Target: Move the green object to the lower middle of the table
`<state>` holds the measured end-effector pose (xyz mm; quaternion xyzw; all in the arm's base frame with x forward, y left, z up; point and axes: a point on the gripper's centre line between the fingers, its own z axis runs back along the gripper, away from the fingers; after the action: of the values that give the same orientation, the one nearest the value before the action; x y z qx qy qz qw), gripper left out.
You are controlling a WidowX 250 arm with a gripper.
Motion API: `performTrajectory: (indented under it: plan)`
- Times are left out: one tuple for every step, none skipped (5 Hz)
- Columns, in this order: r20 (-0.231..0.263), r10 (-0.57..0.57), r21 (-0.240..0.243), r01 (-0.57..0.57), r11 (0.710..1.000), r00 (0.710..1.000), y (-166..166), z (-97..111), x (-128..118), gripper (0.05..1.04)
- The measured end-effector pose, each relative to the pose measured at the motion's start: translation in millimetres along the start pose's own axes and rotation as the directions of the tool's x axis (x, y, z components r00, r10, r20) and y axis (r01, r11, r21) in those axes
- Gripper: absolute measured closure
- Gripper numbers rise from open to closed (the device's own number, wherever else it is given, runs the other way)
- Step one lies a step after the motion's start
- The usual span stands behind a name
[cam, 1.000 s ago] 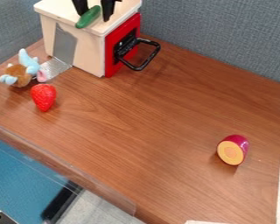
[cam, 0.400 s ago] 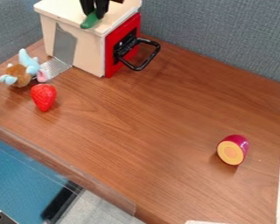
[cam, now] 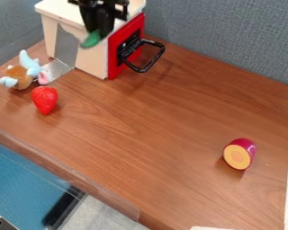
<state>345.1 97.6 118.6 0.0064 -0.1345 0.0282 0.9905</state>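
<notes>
My black gripper [cam: 99, 30] hangs at the upper left, in front of the white box's top edge, shut on the green object [cam: 91, 39]. The green object's rounded lower end sticks out below and to the left of the fingers, and the rest of it is hidden behind them. Brown wood makes up the table [cam: 145, 134], which spreads below and to the right.
A white box [cam: 89, 58] with a red front and black handle [cam: 147, 56] stands at the upper left. A plush toy [cam: 20, 74] and a strawberry [cam: 45, 99] lie at the left. A cut purple-skinned piece [cam: 238, 154] lies at the right.
The gripper's fingers, apart around the green object on the box top a second ago, have closed on it. Gripper and green object have since moved down in the view, past the box's top edge.
</notes>
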Motion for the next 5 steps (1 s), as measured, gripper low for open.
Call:
performTrajectory:
  plan:
    - [-0.029,-0.078,-0.015,0.077,0.997,0.997,-21,-2,-28,0.808]
    - [-0.081,-0.15,-0.036,0.147,0.988,0.985,-43,-21,-60,0.808]
    - [-0.117,-0.21,-0.023,0.209,0.978,0.971,-62,-38,-80,0.808]
    - [-0.143,-0.22,-0.016,0.22,0.975,0.965,-68,-56,-91,0.808]
    - [-0.173,-0.232,-0.004,0.235,0.972,0.957,-74,-75,-100,0.808]
